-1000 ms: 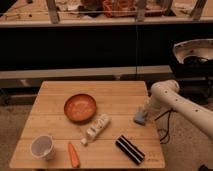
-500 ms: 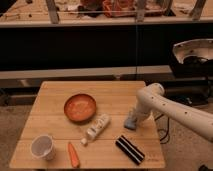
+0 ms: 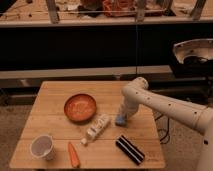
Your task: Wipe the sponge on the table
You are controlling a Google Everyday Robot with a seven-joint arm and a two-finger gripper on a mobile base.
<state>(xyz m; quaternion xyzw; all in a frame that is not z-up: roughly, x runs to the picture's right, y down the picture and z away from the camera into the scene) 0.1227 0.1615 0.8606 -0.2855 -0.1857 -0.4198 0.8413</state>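
Observation:
The small light-blue sponge [image 3: 120, 120] lies on the wooden plank table [image 3: 55, 97], right of centre. My gripper [image 3: 122, 113] comes down from the white arm on the right and holds the sponge between its fingers. The gripper covers the sponge's upper part.
An orange bowl [image 3: 80, 107] sits at the table's middle. A white bottle [image 3: 97, 127] lies just left of the sponge. A black block with white stripes [image 3: 129, 149] lies near the front right edge. A white cup [image 3: 42, 147] and a carrot [image 3: 73, 155] are at the front left.
My arm and gripper have slid left across the table, carrying the sponge from near the right edge to a spot closer to the white bottle.

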